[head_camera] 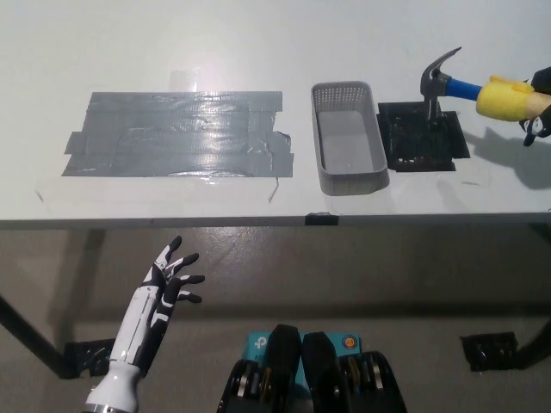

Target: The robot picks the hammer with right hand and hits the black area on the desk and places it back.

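Note:
A hammer [469, 89] with a dark steel head, blue neck and yellow grip hangs over the black area [424, 137] at the right of the white desk [258, 52]. Its head points down and sits at the patch's far edge; I cannot tell whether it touches. My black right hand [538, 107] shows only at the picture's right edge, shut on the yellow grip. My white left hand [168, 284] rests open below the desk's front edge at the lower left.
A grey mesh basket [348, 182] stands just left of the black area, with nothing inside. A broad patch of grey tape [176, 133] covers the desk's left half. The desk's front edge [275, 221] runs across the middle, with floor below it.

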{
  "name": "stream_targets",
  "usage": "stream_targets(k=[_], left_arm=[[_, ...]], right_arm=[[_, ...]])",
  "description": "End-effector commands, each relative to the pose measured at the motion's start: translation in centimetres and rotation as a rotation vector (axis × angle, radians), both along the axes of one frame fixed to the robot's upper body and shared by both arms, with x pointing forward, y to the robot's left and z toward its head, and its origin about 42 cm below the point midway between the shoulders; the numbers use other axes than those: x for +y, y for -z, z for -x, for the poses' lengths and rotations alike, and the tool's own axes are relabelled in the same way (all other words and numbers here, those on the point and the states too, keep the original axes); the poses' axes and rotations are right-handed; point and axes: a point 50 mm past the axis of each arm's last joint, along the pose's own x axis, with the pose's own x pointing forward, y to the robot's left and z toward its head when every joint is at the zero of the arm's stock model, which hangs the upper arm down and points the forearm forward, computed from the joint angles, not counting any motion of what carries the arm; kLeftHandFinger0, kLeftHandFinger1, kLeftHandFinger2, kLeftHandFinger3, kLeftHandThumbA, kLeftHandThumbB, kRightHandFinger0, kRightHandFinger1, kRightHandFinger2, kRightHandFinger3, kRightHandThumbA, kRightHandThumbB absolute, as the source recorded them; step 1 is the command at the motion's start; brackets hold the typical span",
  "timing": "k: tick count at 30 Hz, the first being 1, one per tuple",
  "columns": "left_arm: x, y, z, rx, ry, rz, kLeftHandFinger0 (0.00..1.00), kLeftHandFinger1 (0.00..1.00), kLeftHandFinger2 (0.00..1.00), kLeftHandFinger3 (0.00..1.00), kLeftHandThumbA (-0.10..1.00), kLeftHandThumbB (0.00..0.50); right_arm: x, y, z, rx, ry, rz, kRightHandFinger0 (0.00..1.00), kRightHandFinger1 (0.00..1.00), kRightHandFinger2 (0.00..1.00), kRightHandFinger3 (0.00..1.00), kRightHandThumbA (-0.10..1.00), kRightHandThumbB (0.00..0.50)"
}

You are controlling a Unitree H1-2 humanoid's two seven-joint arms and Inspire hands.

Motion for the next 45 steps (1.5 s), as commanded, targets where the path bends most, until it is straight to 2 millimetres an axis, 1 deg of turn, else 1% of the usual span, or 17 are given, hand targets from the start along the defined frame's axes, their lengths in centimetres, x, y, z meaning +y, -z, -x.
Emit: stream_targets(k=[1, 6, 14, 16, 17, 19, 21, 23, 26, 28, 32, 35, 37, 40, 41, 43, 45], left_arm=[[0.0, -1.1, -0.4, -0.071, 0.028, -0.005, 0.58, 0.71, 0.86, 1.0, 1.0, 0.016], [0.1, -1.0, -0.3, -0.064, 0.028, -0.004, 0.58, 0.71, 0.86, 1.0, 1.0, 0.012], [0.1, -0.9, -0.3, -0.061, 0.027, -0.011, 0.57, 0.7, 0.86, 1.0, 1.0, 0.012], [0.2, -0.9, -0.1, -0.058, 0.023, -0.008, 0.58, 0.71, 0.86, 1.0, 1.0, 0.012], [0.2, -0.8, -0.1, -0.057, 0.024, -0.007, 0.58, 0.71, 0.86, 1.0, 1.0, 0.01], [0.1, -0.8, -0.1, -0.059, 0.025, -0.004, 0.57, 0.7, 0.86, 1.0, 1.0, 0.01], [0.0, -0.8, -0.2, -0.063, 0.024, -0.001, 0.57, 0.7, 0.85, 1.0, 1.0, 0.0], [0.0, -0.8, -0.2, -0.058, 0.02, 0.001, 0.57, 0.7, 0.85, 1.0, 1.0, 0.008], [0.0, -0.8, -0.3, -0.062, 0.023, -0.003, 0.57, 0.7, 0.84, 1.0, 1.0, 0.011], [0.0, -0.8, -0.3, -0.062, 0.024, -0.001, 0.57, 0.7, 0.85, 1.0, 1.0, 0.009], [0.1, -0.9, -0.2, -0.065, 0.022, -0.001, 0.57, 0.7, 0.84, 1.0, 1.0, 0.002], [0.0, -1.0, -0.3, -0.065, 0.028, 0.002, 0.58, 0.7, 0.85, 1.0, 1.0, 0.013], [0.0, -0.9, -0.3, -0.065, 0.029, 0.003, 0.58, 0.7, 0.85, 1.0, 1.0, 0.012], [-0.1, -1.0, -0.2, -0.061, 0.026, 0.0, 0.58, 0.7, 0.85, 1.0, 1.0, 0.02], [-0.1, -1.0, -0.2, -0.062, 0.027, 0.0, 0.58, 0.7, 0.85, 1.0, 1.0, 0.021], [0.0, -1.1, -0.1, -0.07, 0.028, 0.001, 0.57, 0.69, 0.85, 1.0, 1.0, 0.019], [-0.1, -1.2, -0.1, -0.07, 0.027, 0.003, 0.57, 0.69, 0.85, 1.0, 1.0, 0.019]], right_arm=[[-0.1, -5.8, -0.2, -0.128, 0.007, -0.024, 0.05, 0.59, 0.93, 0.81, -0.1, 0.146], [-0.2, -5.5, -0.1, -0.109, 0.011, -0.005, 0.07, 0.58, 0.93, 0.7, -0.1, 0.176], [-0.2, -5.1, -0.3, -0.13, -0.026, 0.035, 0.02, 0.51, 0.87, 0.69, -0.1, 0.193], [-0.1, -5.7, -0.3, -0.138, -0.025, -0.004, 0.0, 0.5, 0.87, 0.72, -0.1, 0.158], [-0.1, -6.0, -0.3, -0.146, -0.026, -0.018, 0.04, 0.56, 0.95, 0.78, -0.1, 0.134], [-0.1, -8.7, 0.1, -0.199, -0.023, -0.093, 0.14, 0.73, 1.0, 0.95, -0.1, 0.104], [-0.2, -11.6, 0.5, -0.225, -0.007, -0.203, 0.08, 0.57, 0.91, 0.96, -0.1, 0.101], [-0.2, -13.2, 0.8, -0.257, 0.005, -0.217, 0.11, 0.59, 0.95, 1.0, -0.1, 0.094], [-0.3, -16.3, 1.5, -0.314, -0.028, -0.227, 0.13, 0.56, 0.89, 1.0, -0.1, 0.068], [-0.4, -17.2, 1.6, -0.323, -0.01, -0.243, 0.14, 0.57, 0.91, 0.83, -0.1, 0.121], [-0.4, -17.5, 1.5, -0.357, -0.005, -0.216, 0.22, 0.67, 0.98, 0.75, -0.1, 0.154], [-0.5, -14.7, 1.3, -0.306, -0.026, -0.212, 0.16, 0.64, 1.0, 0.91, -0.1, 0.084], [-0.4, -12.2, 0.7, -0.252, -0.021, -0.193, 0.14, 0.65, 1.0, 0.89, -0.1, 0.075], [0.0, -7.1, -0.1, -0.202, -0.024, -0.087, 0.17, 0.68, 1.0, 0.91, -0.1, 0.119], [0.0, -6.3, -0.2, -0.194, -0.023, -0.077, 0.16, 0.66, 0.98, 0.92, -0.1, 0.132], [0.2, -1.9, -0.5, -0.125, -0.034, -0.018, 0.08, 0.62, 0.98, 0.88, -0.1, 0.16], [0.6, 2.4, -0.6, -0.109, -0.071, 0.124, 0.0, 0.39, 0.77, 0.77, -0.1, 0.199]])
